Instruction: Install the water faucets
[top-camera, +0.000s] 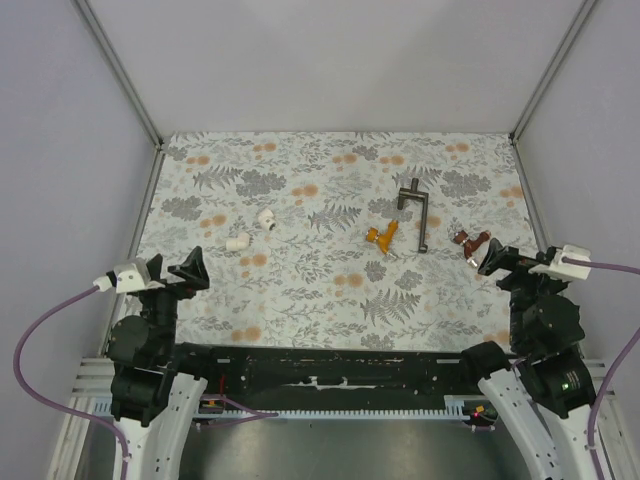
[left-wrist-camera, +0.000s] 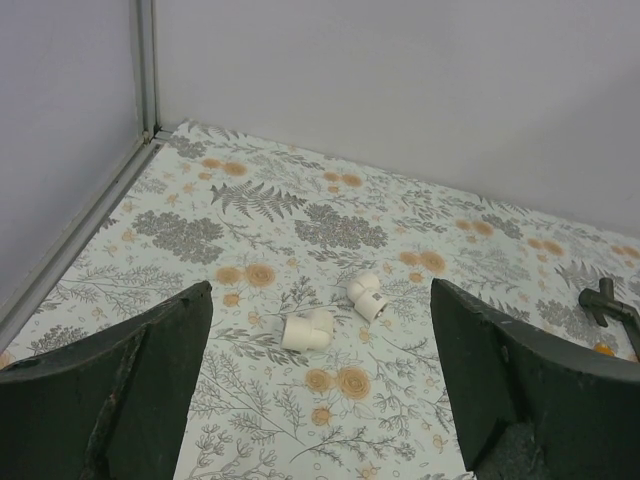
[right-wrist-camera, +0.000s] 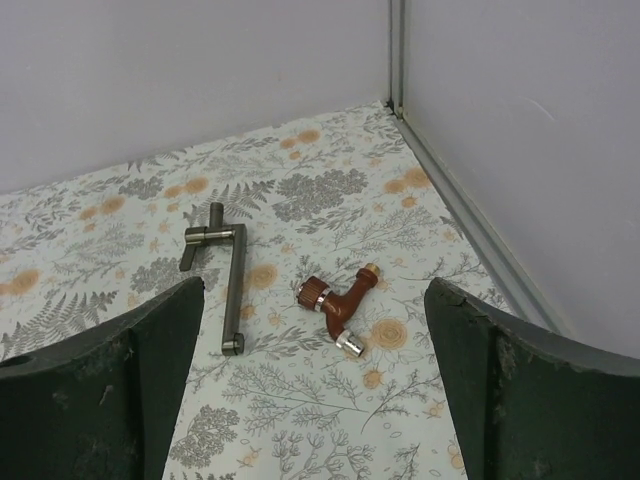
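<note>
left hand (top-camera: 172, 268), right hand (top-camera: 505, 258) spread; brown faucet (right-wrist-camera: 338, 305) lies flat, knob pointing left.

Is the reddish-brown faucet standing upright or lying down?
Lying down: the reddish-brown faucet rests flat on the floral table, untouched.

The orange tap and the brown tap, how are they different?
Colour: the orange tap is bright orange, the brown tap dark reddish-brown. Place: the orange tap lies left of the grey tool, the brown tap right of it, nearer the table's edge. Both are small, lie flat on the flowery table, and nothing holds them.
</note>
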